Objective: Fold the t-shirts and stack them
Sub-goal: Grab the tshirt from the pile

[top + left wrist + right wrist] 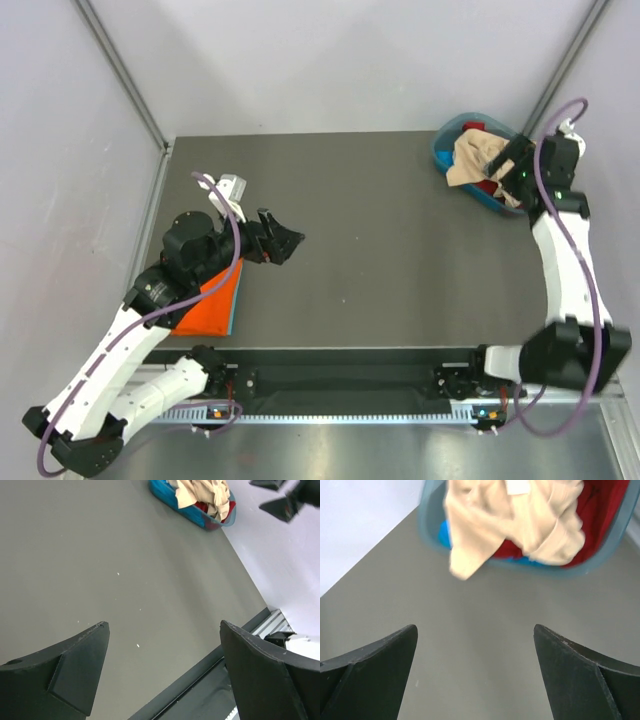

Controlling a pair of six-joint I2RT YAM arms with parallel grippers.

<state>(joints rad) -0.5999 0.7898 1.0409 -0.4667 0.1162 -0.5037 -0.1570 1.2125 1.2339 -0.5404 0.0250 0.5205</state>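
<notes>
Pale walls [330, 60] enclose a dark grey matte table [400, 260]. A teal-blue oval plastic tub [447, 155] holds a beige-tan cotton t-shirt [478, 155]; the right gripper [515, 160] near it, the left gripper [285, 232] well apart, both spread wide and empty.

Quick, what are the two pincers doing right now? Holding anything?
Left pincer: open, holding nothing.
Right pincer: open, holding nothing.

Counter [400, 270] middle wide open, easy pass. Far right corner: tub [441, 157] in way, beige t-shirt [478, 155] spilling over rim. Near left: orange t-shirt [215, 305] lying flat, low.
</notes>
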